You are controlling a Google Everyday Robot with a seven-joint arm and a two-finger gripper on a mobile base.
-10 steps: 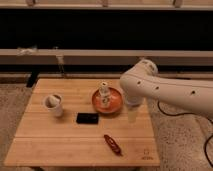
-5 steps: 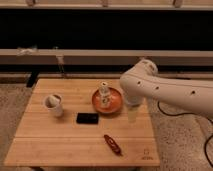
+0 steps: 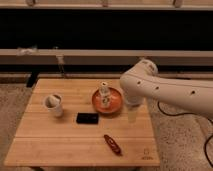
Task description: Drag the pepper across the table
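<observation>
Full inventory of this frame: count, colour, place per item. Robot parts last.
table: 1, light wood, centre of view
pepper: 1, dark red, lying near the table's front edge, right of centre
flat rectangle: 1, black, mid-table
plate: 1, orange, behind the rectangle
small upright object: 1, pale, on the plate
cup: 1, whitish, table's left side
logo mark: 1, dark, front right corner
arm: 1, white, entering from the right
gripper: 1, pale, beside the plate, apart from the pepper

Looks down from the near side, moderately far, onto the whole bench (image 3: 60, 142), catching the gripper (image 3: 132, 116) right of centre.
</observation>
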